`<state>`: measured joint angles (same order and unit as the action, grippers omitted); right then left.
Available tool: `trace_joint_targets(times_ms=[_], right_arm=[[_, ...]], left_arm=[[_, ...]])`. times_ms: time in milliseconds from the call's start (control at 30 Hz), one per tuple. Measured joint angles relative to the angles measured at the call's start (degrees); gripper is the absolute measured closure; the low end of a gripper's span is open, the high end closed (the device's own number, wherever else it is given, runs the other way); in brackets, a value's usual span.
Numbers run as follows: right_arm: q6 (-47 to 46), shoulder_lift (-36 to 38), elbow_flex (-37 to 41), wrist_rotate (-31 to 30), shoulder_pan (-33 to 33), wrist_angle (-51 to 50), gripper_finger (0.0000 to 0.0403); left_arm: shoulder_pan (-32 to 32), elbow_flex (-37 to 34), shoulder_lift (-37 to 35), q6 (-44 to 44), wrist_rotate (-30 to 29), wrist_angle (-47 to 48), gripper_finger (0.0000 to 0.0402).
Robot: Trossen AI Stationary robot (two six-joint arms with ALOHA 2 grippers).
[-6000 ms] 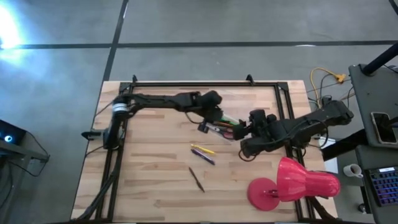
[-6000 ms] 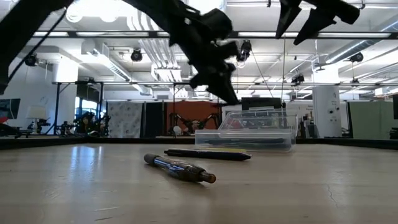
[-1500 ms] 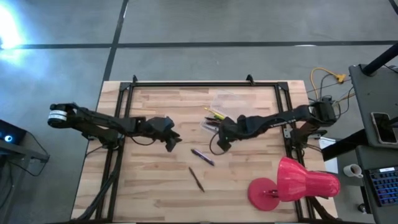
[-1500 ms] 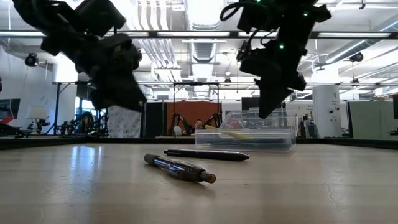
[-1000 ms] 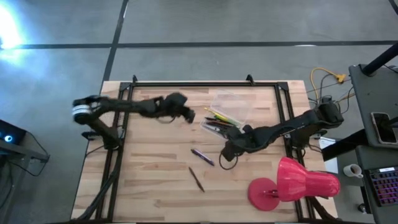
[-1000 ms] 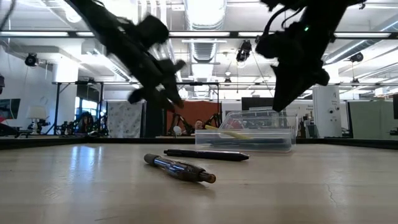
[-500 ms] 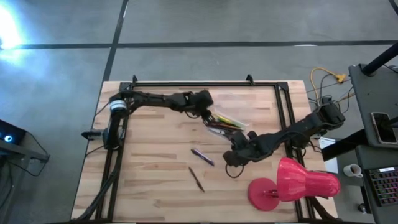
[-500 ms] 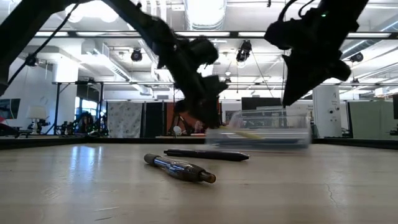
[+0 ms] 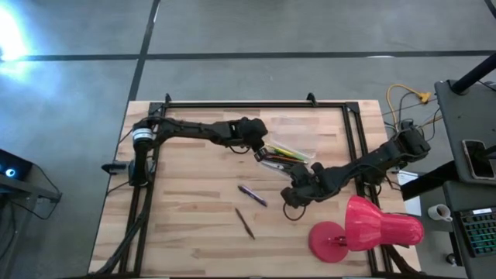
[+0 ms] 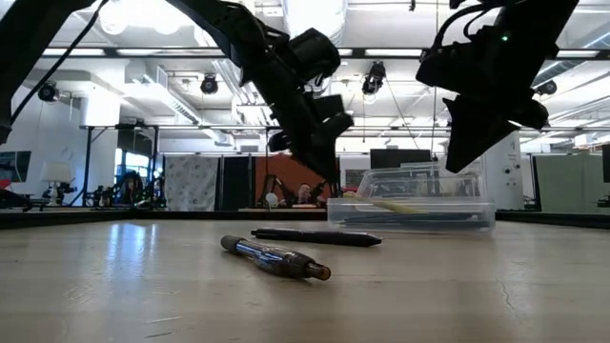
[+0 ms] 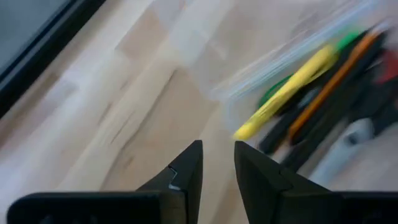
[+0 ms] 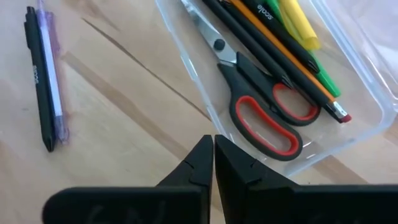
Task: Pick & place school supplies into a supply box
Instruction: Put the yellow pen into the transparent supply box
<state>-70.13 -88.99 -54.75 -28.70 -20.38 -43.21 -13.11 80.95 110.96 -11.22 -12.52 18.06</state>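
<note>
Low view, nearest me: a dark pen lies loose on the table, a second black pen flat just behind it. Farther back sits the box, clear, with supplies inside.

From above I count those strays as a purple pen mid-table and a dark pen nearer the front edge, both well apart from the box. A pink lamp stands upright at the front right corner, near my right arm.

Right gripper hovers between the purple pen and the box; its wrist view shows the fingers pressed nearly together, pinching nothing. Beyond them I see red scissors, an orange pencil, a yellow marker and a green one inside the box wall; black and purple pens lie side by side outside it.

Left gripper is at the box's left end, blocking that end from above. Its fingers stand slightly spread, empty, with the yellow marker beyond them.
</note>
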Motion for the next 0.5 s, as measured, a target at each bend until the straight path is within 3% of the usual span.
trace_joint_targets(times_ms=[167,367,500], right_arm=[[0.0,0.0,0.4,0.1,0.0,0.0,0.0394],[0.0,0.0,0.3,0.2,0.0,0.0,0.0394],[-0.2,0.0,0.5,0.2,0.0,0.0,0.0394]], left_arm=[[0.4,-1.0,0.7,0.1,2.2,-6.9,0.0325],[0.4,-2.6,1.5,-1.1,5.7,-6.8,0.0325],[0.4,-3.7,1.7,-1.8,12.9,-8.8,0.0325]])
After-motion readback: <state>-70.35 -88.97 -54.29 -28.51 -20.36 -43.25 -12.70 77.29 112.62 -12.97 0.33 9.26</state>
